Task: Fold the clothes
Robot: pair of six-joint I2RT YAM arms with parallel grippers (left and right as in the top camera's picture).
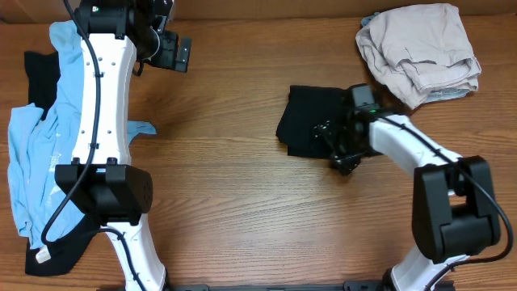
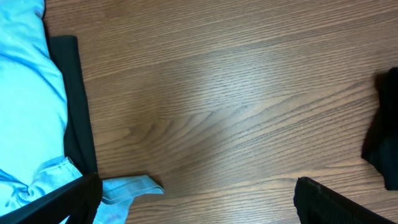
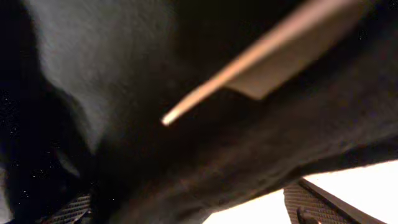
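The wooden counter (image 1: 242, 202) fills nearly the whole overhead view, its brown grain running side to side. Only a dark strip (image 1: 283, 6) of the room shows beyond its far edge.

A loose light blue garment (image 1: 36, 153) sprawls along the left edge, partly under the left arm. It lies over a dark garment (image 1: 34, 66) that shows above and below it. One small blue flap reaches out onto bare wood.

A crumpled beige garment (image 1: 416, 48) sits in the far right corner, close to the black garment.

The folded black garment (image 1: 311, 121) lies right of centre, flat on the wood.

The right fingers (image 1: 346, 162) are down at its near right edge. In the right wrist view black cloth (image 3: 186, 143) crowds the frame, and the two fingers (image 3: 329, 202) show at the bottom corners, spread.

The left fingers (image 1: 179, 55) hang at the far left, above bare wood. They are spread wide with nothing between them (image 2: 74, 202).
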